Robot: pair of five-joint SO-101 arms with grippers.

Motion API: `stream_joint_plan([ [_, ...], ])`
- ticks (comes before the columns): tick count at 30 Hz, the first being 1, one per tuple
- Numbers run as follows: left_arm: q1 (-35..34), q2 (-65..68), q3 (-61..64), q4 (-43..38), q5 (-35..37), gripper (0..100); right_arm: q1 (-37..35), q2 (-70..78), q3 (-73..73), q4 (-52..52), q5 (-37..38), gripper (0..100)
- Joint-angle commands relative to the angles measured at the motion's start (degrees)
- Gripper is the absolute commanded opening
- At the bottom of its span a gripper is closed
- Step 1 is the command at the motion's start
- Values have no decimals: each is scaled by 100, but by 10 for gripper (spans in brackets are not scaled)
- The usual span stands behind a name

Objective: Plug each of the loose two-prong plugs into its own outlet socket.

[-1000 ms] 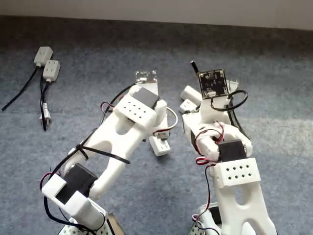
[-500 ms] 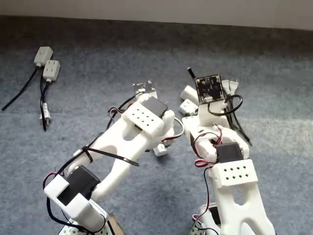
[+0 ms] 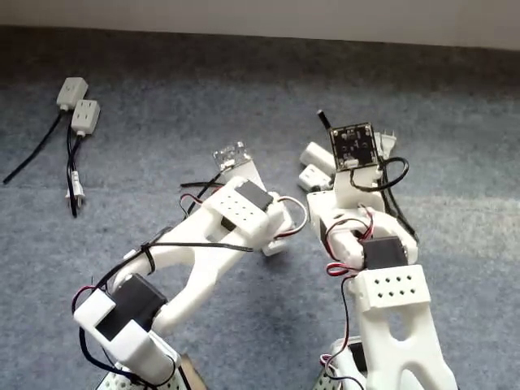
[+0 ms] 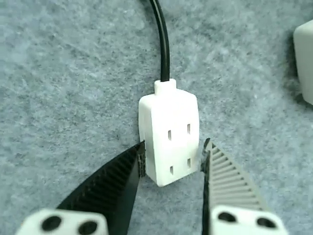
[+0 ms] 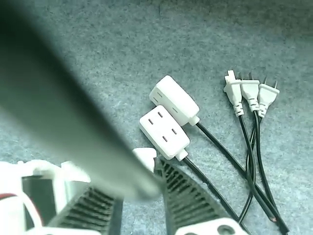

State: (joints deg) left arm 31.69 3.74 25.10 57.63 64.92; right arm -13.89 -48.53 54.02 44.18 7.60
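As left arm (image 3: 213,244) has dropped lower, left gripper (image 4: 173,155) closes on outlet socket (image 4: 168,128); right gripper (image 5: 138,196) jaws closed.

**Sockets and plugs, none joined**

One white outlet socket (image 4: 168,139) flat on the grey worktop (image 4: 58,73), slots up, black cord trailing, between the left hand's closing jaws. Two more sockets (image 5: 164,132) side by side, near three loose white two-prong plugs (image 5: 249,90), prongs bare.
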Motion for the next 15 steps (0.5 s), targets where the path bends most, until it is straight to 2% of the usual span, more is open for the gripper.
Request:
stream_joint_plan([
  [1, -75, -22, 40, -167, 220, 120, 66, -136, -40, -136, 88, 8],
  [4, -75, -22, 110, -149, 220, 39, 75, -136, -40, -136, 88, 8],
  [15, -224, -13, 268, -158, 220, 49, 84, -136, -31, -136, 88, 8],
])
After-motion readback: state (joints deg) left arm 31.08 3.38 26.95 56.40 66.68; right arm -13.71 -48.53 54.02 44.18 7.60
